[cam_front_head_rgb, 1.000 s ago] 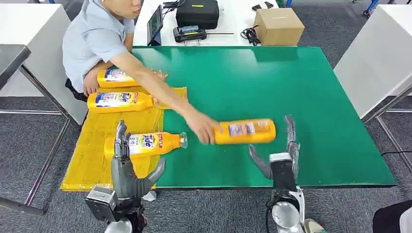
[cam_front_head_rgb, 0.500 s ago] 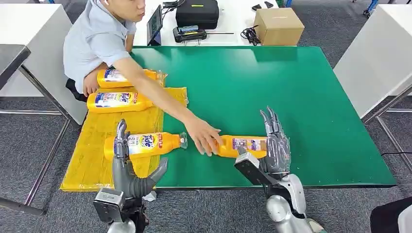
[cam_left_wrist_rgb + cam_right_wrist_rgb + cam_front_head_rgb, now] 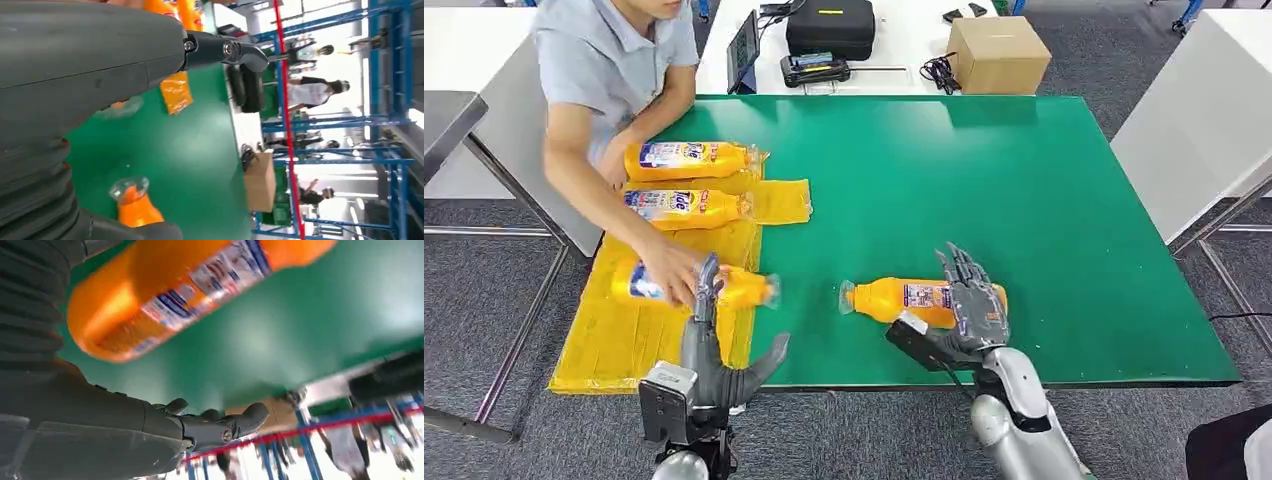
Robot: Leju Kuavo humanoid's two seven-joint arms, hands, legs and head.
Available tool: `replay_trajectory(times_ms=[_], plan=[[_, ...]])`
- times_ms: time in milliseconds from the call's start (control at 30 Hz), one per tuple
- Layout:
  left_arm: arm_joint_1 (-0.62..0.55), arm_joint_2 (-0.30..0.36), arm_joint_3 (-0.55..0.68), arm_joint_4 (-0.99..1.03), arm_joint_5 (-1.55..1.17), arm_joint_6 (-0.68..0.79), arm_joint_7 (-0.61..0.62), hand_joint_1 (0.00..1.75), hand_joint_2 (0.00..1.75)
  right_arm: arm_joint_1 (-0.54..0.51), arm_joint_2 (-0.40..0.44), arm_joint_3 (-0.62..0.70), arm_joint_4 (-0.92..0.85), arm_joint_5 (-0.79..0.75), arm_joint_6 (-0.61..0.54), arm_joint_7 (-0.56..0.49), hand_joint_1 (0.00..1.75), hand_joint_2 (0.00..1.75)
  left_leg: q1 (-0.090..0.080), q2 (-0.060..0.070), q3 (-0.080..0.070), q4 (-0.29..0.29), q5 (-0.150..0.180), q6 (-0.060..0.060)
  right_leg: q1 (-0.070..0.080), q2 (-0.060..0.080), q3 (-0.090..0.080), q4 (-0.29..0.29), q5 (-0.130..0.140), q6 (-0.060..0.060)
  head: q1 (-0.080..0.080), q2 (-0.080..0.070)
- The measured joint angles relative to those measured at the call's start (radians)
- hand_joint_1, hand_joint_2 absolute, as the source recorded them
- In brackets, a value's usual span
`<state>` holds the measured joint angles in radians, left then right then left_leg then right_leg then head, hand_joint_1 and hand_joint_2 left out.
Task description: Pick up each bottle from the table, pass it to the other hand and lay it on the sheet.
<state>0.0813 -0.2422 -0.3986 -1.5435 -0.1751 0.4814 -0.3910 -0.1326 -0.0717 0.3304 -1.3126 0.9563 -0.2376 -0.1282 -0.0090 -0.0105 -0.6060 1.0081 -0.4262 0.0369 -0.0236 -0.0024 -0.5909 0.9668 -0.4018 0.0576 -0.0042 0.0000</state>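
As seen from head view: right hand (image 3: 972,300) spread wide, draped over bottle (image 3: 904,298) lying on green table (image 3: 1024,180); left hand (image 3: 714,345) wide, empty. Right wrist view: rigid, smooth, likely slippery; grasp mid-body at label.

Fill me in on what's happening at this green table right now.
The robot's right hand is laid over an orange bottle lying on the green table; a firm grip is not clear yet. Its left hand waits open near the yellow sheet. A person's hand rests on the nearest of three bottles on that sheet; the other two lie farther back.
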Motion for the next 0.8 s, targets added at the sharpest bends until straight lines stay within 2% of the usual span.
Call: replay_trajectory(times_ms=[200, 800], plan=[[0.006, 0.002, 0.000, 0.001, -0.023, -0.012, 0.052, 0.00, 1.75, -0.001, -0.034, 0.035, 0.008, 0.037, 0.032, 0.053, 0.00, 1.75, 0.000, 0.000, 0.000, 0.000, 0.000, 0.000, 0.000, 0.000, -0.001, 0.000, 0.000, 0.000, 0.000, 0.000], [0.023, 0.005, -0.003, -0.003, -0.051, -0.017, 0.083, 0.00, 1.75, 0.028, -0.118, 0.077, -0.053, 0.090, 0.061, 0.086, 0.00, 1.75, 0.000, 0.000, 0.000, 0.000, 0.000, 0.000, 0.000, 0.000, 0.000, 0.000, 0.000, 0.000, 0.000, 0.000]])
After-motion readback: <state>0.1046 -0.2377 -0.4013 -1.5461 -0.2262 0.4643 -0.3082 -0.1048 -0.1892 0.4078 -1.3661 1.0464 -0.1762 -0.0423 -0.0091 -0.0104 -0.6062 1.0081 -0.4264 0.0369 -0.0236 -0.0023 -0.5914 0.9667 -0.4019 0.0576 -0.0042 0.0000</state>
